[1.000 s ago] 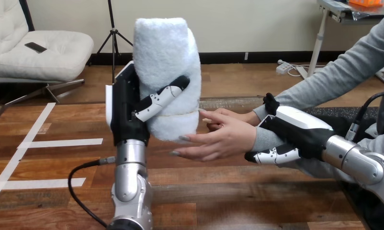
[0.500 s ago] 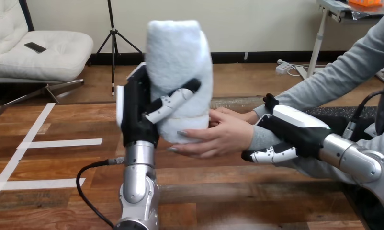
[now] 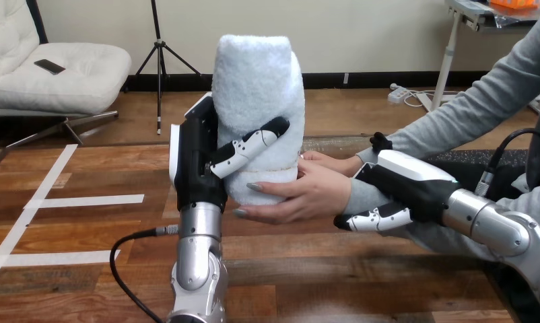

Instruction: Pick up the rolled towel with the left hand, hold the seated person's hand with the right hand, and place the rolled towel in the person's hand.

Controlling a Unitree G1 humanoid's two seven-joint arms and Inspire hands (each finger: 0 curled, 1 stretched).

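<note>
A white rolled towel [image 3: 257, 101] stands upright above the table, with my left hand [image 3: 198, 161] shut on it from the left, the thumb across its front. The person's hand [image 3: 301, 195] reaches in from the right, cupped under and against the towel's lower end, touching it. My right hand [image 3: 405, 192] is curled round the person's wrist [image 3: 363, 195] in the grey sleeve, thumb under it and the fingers behind.
The wooden table [image 3: 85, 242] spreads below, with white tape strips [image 3: 85, 200] at the left. My left forearm [image 3: 196, 269] rises from the bottom edge, a black cable looping beside it. The person's arm crosses the right side.
My left hand has carried the towel rightward into the person's hand, which now cups the towel's base. My right hand stays on the wrist.
</note>
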